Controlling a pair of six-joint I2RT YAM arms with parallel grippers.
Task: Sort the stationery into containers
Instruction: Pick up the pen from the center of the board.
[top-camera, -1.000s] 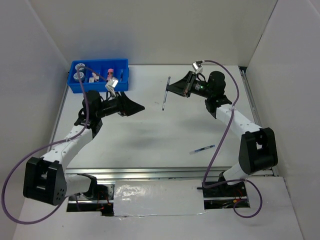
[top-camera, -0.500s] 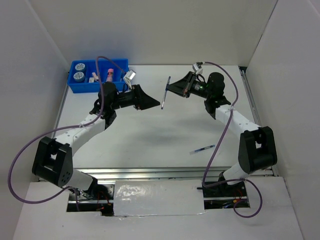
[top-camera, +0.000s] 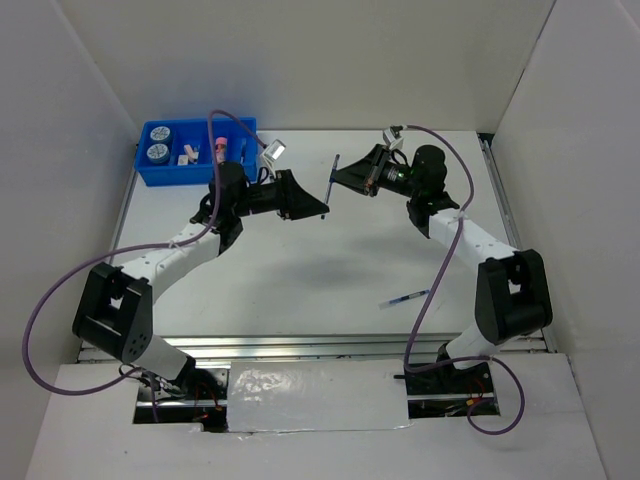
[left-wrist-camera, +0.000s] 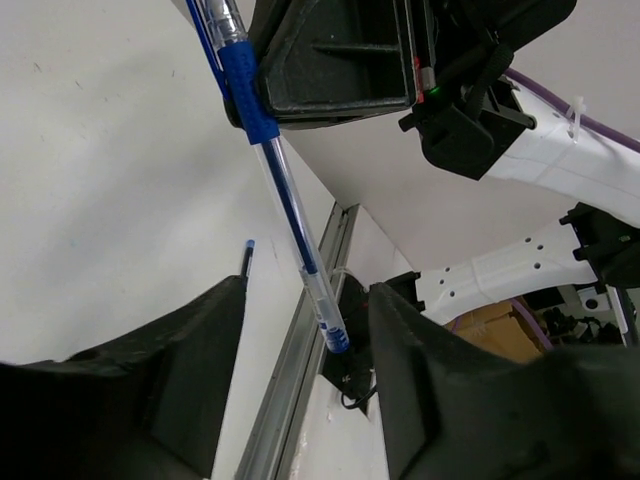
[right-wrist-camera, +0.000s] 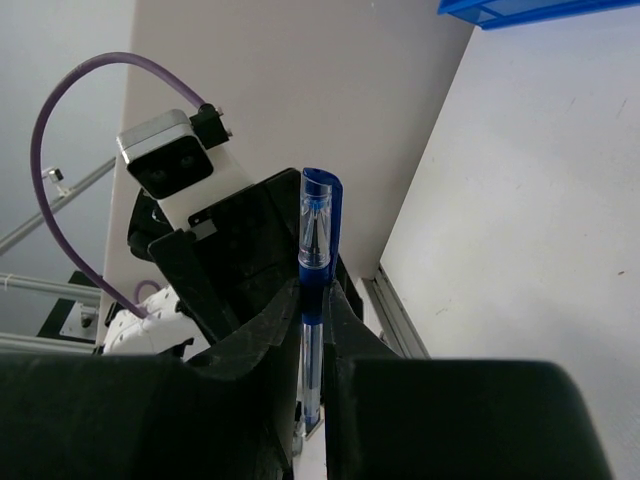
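Two blue pens: first pen (right-wrist-camera: 318, 230) pinched tight in the right gripper (right-wrist-camera: 318, 300) over mid-table, second pen (top-camera: 404, 298) lying flat on the table (top-camera: 300, 285) near the right arm. Left gripper (left-wrist-camera: 308, 295) open, fingers either side of the first pen's lower end, gaps showing. One blue tray (top-camera: 197, 178), far left, holds two tape rolls (top-camera: 160, 132) and one pink tube (top-camera: 220, 150).

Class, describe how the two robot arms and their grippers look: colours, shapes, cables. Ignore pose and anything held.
The left arm and right arm have white links joined by blocky black joint housings. The left gripper and right gripper are black wedges, each topped by a small silver-white camera box. A purple cable loops along each arm.
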